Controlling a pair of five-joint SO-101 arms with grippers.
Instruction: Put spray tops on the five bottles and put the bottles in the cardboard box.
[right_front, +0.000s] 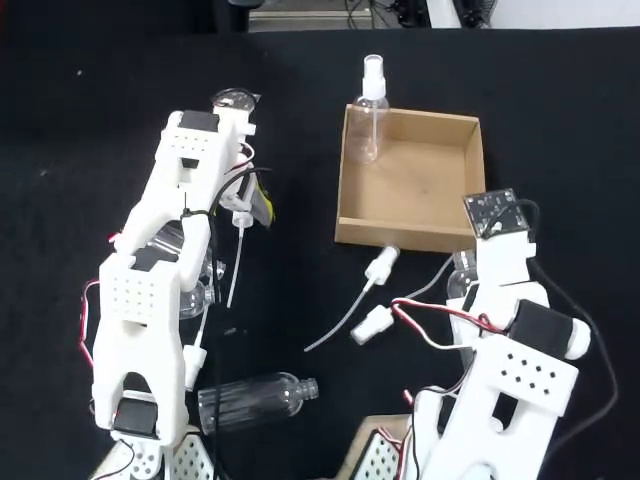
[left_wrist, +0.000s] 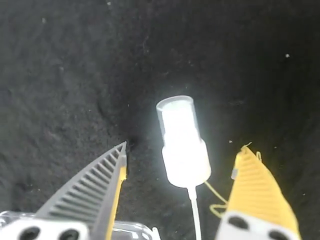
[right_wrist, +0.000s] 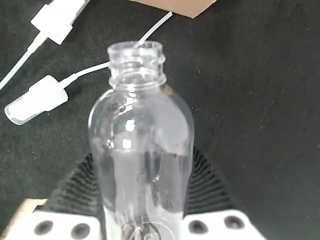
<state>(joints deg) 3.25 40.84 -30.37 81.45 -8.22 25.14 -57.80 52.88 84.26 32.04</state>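
My left gripper (left_wrist: 184, 146) is open, its fingers either side of a white spray top (left_wrist: 182, 145) on the black cloth; there are gaps on both sides. From above, this gripper (right_front: 246, 208) sits left of the cardboard box (right_front: 455, 215), with the top's thin tube (right_front: 236, 262) trailing toward the front. My right gripper (right_wrist: 145, 157) is shut on a clear uncapped bottle (right_wrist: 140, 140), neck pointing at the box's front corner (right_wrist: 175, 5). From above, that bottle (right_front: 461, 277) lies just before the box. One capped bottle (right_front: 369, 112) leans over the box's back left rim.
Two loose spray tops (right_front: 382, 265) (right_front: 372, 322) with tubes lie before the box. An uncapped bottle (right_front: 255, 398) lies on its side near the front. Another clear bottle (right_front: 196, 290) sits partly under the left arm. A further clear bottle (right_front: 235, 100) lies behind the left arm.
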